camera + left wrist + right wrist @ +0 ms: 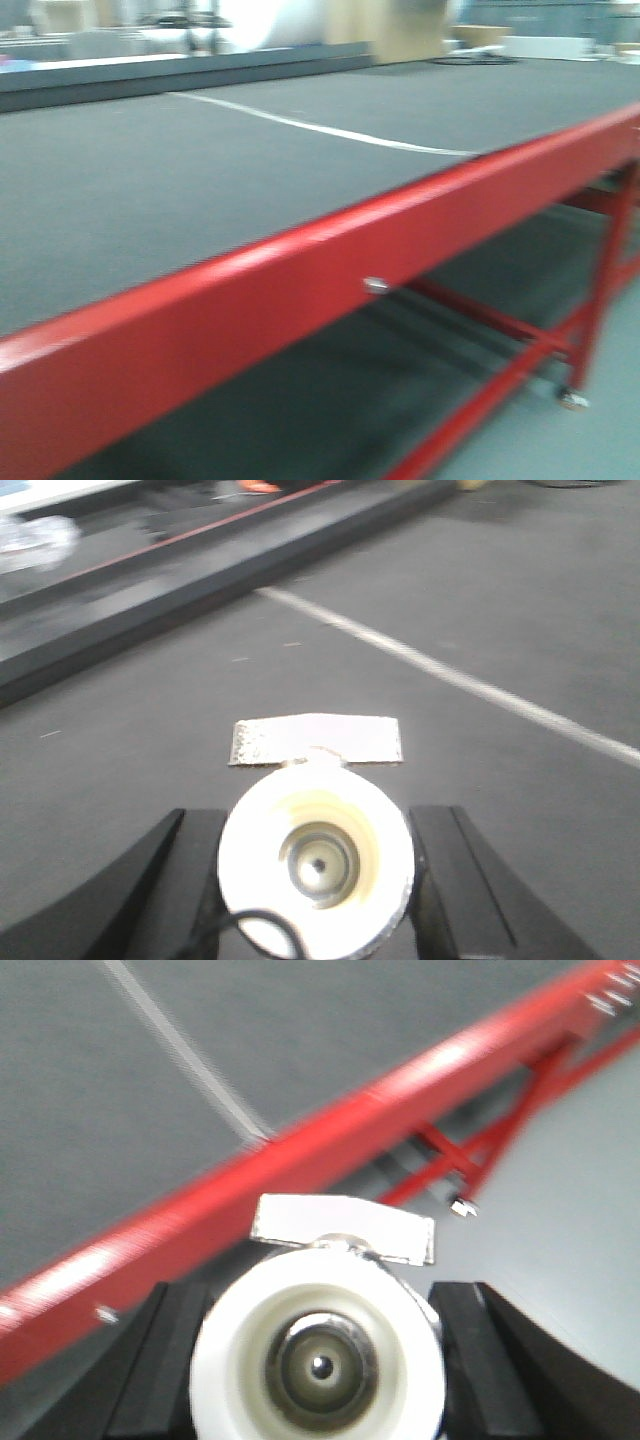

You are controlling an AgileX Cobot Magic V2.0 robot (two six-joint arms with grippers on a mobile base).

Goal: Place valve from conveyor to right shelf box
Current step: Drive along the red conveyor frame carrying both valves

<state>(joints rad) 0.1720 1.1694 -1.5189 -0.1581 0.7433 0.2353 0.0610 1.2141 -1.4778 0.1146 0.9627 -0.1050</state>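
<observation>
– Two valves by our count, one in each wrist view. Shall we start on the left?

– Yes. Our left gripper [315,815] is clenched on the valve [315,865]. Matte black fingers [170,880] press both sides of its round white plastic cap. The cap faces us end-on, with a dull metal bore at its centre.

– Above the cap we see a flat silvery tab [315,740], rectangular with a grainy sheen. Beneath it lies the conveyor [480,600], whose belt is dark grey and felt-like, crossed by a thin white stripe [450,675].

– And a dark metal side rail [200,590] runs along the belt's far edge.

– From the front we see the belt wide and flat. Nearest us is the red frame rail [300,270], glossy with paint and carrying one small bright bolt head [376,286].

– Further right, red legs [610,270] and cross-braces drop to a smooth grey floor [620,430]. One leg ends in a small foot [572,398] of shiny silvery metal.

– Now the right side. Our right gripper [318,1295] grasps the second valve [320,1360] the same way, with black fingers tight against a thick white cap ringed around shiny metal.

– Its silvery tab stands just above the cap. This valve hangs over the red rail, with felt belt to the left and bare floor to the right.
</observation>
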